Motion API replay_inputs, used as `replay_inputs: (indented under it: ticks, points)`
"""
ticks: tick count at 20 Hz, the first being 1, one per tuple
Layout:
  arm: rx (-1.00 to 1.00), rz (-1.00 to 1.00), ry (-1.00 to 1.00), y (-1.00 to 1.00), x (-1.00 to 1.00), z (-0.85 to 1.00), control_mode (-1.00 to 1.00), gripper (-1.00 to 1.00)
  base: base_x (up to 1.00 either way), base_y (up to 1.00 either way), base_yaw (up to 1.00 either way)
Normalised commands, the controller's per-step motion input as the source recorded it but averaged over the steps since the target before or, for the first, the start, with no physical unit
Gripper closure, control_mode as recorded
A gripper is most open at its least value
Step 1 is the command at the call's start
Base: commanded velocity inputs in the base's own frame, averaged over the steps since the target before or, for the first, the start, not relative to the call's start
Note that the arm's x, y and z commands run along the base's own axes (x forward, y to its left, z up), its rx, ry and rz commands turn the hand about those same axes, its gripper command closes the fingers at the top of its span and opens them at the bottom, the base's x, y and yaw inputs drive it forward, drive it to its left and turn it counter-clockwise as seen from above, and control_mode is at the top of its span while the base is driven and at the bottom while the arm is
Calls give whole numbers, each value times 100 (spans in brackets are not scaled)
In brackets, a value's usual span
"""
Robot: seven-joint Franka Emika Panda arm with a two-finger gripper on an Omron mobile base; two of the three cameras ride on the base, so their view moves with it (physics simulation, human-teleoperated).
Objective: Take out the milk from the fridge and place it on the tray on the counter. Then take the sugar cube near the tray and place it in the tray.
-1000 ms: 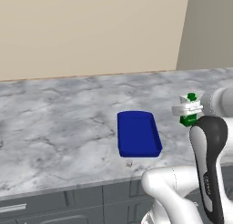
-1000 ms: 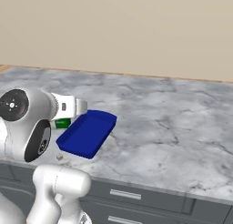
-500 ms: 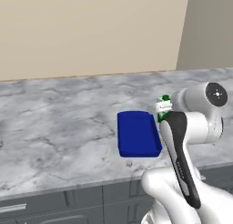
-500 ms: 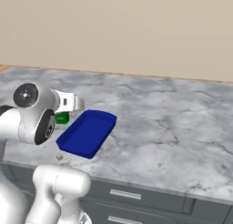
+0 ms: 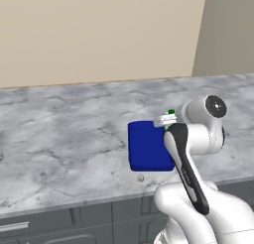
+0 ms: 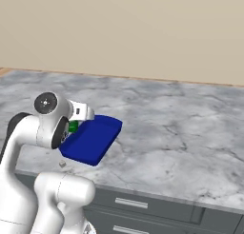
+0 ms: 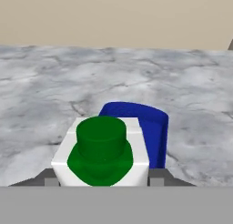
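Observation:
My gripper (image 7: 102,178) is shut on the milk (image 7: 102,150), a small white carton with a green top, with a dark fingertip (image 7: 47,176) on either side of it. In the left base view the milk (image 5: 170,114) hangs at the right edge of the deep-blue tray (image 5: 146,146). From the right base view the carton's green patch (image 6: 73,126) shows at the tray's (image 6: 95,138) left side. A tiny pale sugar cube (image 5: 141,178) lies on the counter (image 5: 59,129) just in front of the tray, and it is also visible as the sugar cube (image 6: 62,165) in the right base view. The fridge is out of view.
A beige wall runs behind the marble worktop (image 6: 181,133). Dark grey drawer fronts (image 6: 143,214) sit under its front edge. My own white arm (image 5: 191,158) stands close over the tray's right side.
The arm has swung left with the milk in its grip, bringing the carton from well right of the tray to the tray's right edge.

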Motion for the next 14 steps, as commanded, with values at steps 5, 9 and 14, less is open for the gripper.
replay_inputs:
  ticks: [5,9,14]
  points:
    - [10,0,0,0,36,-42,-100,100,0,0,0]
    - [2,-3,-2,0,49,-36,-100,100,0,0,0]
    - [0,-4,-1,4,50,-23,-100,100,0,0,0]
